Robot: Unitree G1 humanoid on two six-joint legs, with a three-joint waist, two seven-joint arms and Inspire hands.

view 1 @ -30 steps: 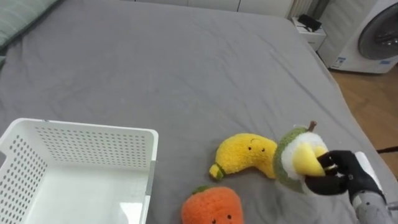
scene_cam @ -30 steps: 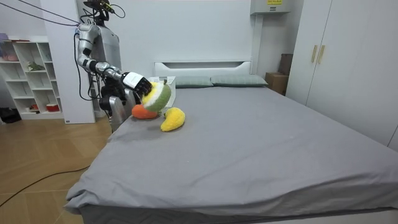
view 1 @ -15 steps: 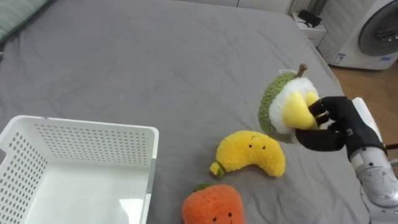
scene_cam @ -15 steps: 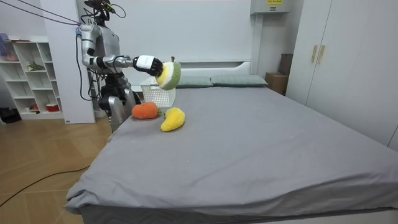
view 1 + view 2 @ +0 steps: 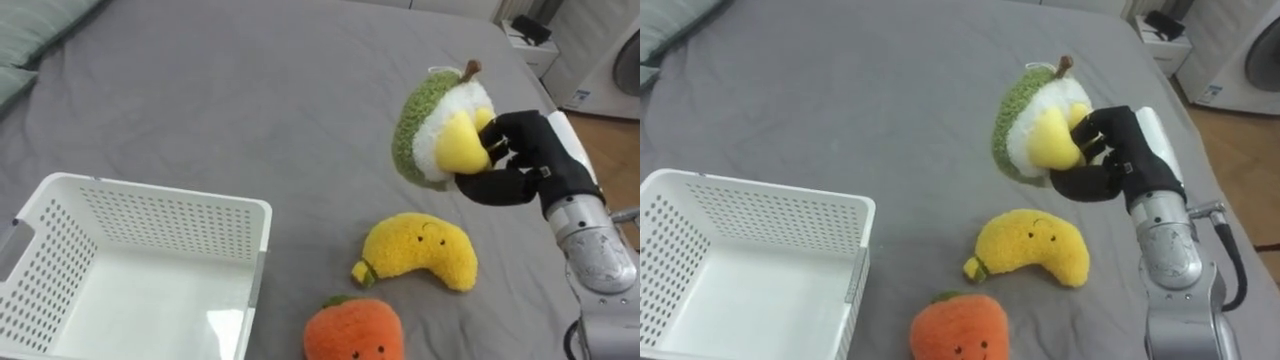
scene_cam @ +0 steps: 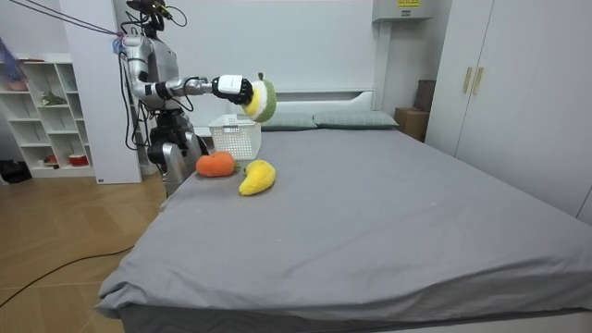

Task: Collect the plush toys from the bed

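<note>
Now my right hand (image 5: pixel 530 165) grips the avocado plush (image 5: pixel 425 135) above the bed (image 5: pixel 250 90); the white basket (image 5: pixel 170 194) lies well off to my left, lower down.

Basket (image 5: pixel 160 216) left; banana (image 5: pixel 422 256), orange (image 5: pixel 356 331) right; avocado (image 5: pixel 424 132) above.

Washing machine (image 5: pixel 1250 50): white with a round door, stood at 2 o'clock in the eye views.
Small stand (image 5: pixel 1167 28): white with a dark object on top, sat at 1 o'clock, near the washing machine.
Pillows (image 6: pixel 347 119): grey-green, lay side by side at 12 o'clock in the room view, below a white headboard (image 6: pixel 301 96).
Wardrobe (image 6: pixel 518 92): pale doors, at 3 o'clock.
Shelf unit (image 6: pixel 42 116): white and open, held small items, at 9 o'clock.
Floor (image 6: pixel 65 231): wood, at 8 o'clock.
</note>
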